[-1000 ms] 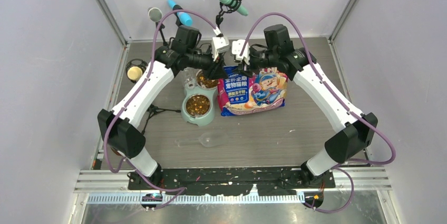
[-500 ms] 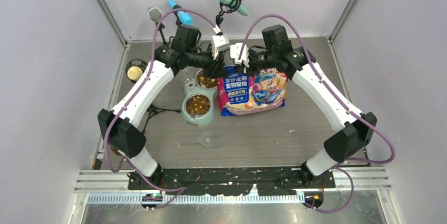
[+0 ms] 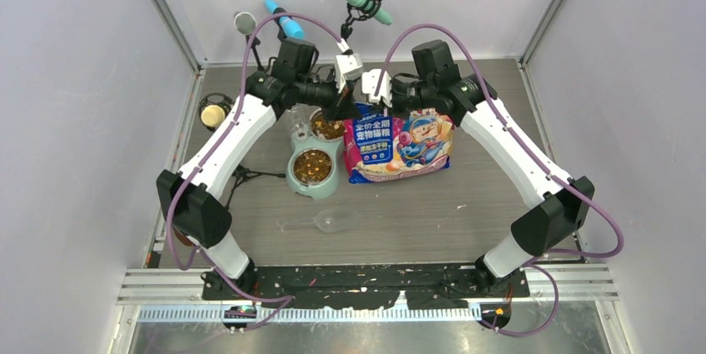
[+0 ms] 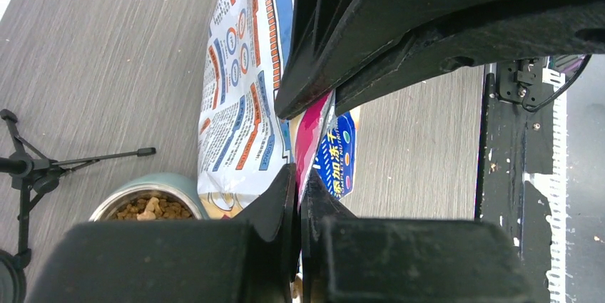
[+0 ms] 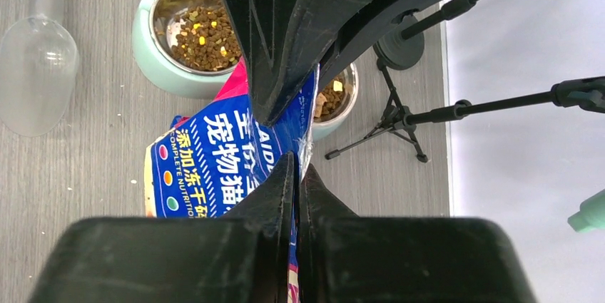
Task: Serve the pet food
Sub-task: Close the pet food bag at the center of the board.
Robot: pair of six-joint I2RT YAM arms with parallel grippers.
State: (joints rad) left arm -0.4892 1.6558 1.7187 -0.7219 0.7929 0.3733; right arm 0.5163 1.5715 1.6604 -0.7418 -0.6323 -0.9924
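The glossy pink, white and blue bag (image 3: 400, 146) stands on the table with its top edge held up. My left gripper (image 3: 345, 109) is shut on that top edge; the left wrist view shows the pink edge pinched between its fingers (image 4: 300, 182). My right gripper (image 3: 384, 105) is shut on the same edge beside it (image 5: 297, 167). Brown kibble (image 3: 313, 166) fills both steel bowls of the mint-green feeder (image 3: 293, 179) left of the bag. The kibble also shows in the left wrist view (image 4: 148, 207) and the right wrist view (image 5: 200, 31).
A clear plastic scoop (image 3: 331, 221) lies on the table in front of the feeder and shows in the right wrist view (image 5: 36, 53). Small tripod stands with microphones (image 3: 283, 19) stand along the back. A round yellowish object (image 3: 214, 112) sits at the far left.
Both grippers keep their hold on the bag's top edge. The right wrist has shifted slightly left, closer to the left one. The bag has barely moved.
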